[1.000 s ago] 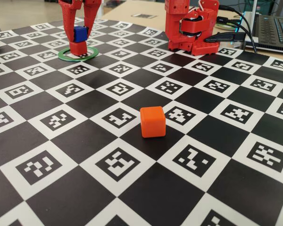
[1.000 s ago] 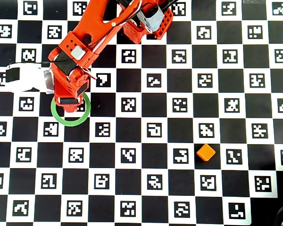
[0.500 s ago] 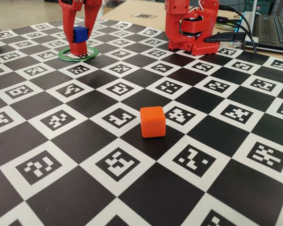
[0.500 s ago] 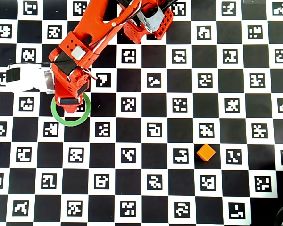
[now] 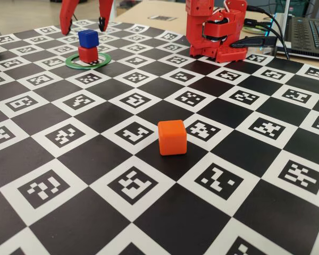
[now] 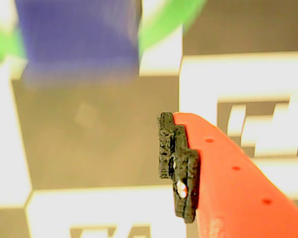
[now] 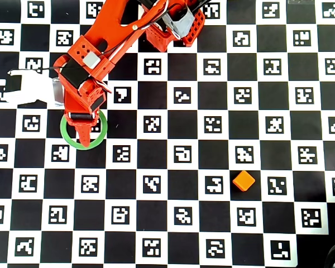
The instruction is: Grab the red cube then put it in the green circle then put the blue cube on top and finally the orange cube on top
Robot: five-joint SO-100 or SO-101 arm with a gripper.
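In the fixed view the blue cube (image 5: 88, 38) sits on top of the red cube (image 5: 87, 54), which stands inside the green circle (image 5: 103, 61) at the back left. My gripper (image 5: 83, 29) hangs open just above the stack, one finger on each side, touching neither cube. The orange cube (image 5: 172, 137) lies alone near the board's middle. The wrist view shows a blurred blue cube (image 6: 77, 34), part of the green circle (image 6: 169, 20) and one black finger pad (image 6: 178, 163). In the overhead view the arm hides both stacked cubes; the green circle (image 7: 67, 137) and orange cube (image 7: 244, 180) show.
The arm's red base (image 5: 215, 32) stands at the back of the checkered marker board (image 5: 149, 212). A laptop (image 5: 311, 32) and cables lie beyond the back right edge. A white part (image 7: 28, 89) sticks out left of the arm in the overhead view.
The gripper was shut on the blue cube atop the red one. It has opened and risen, and the blue cube now rests free on the red cube.
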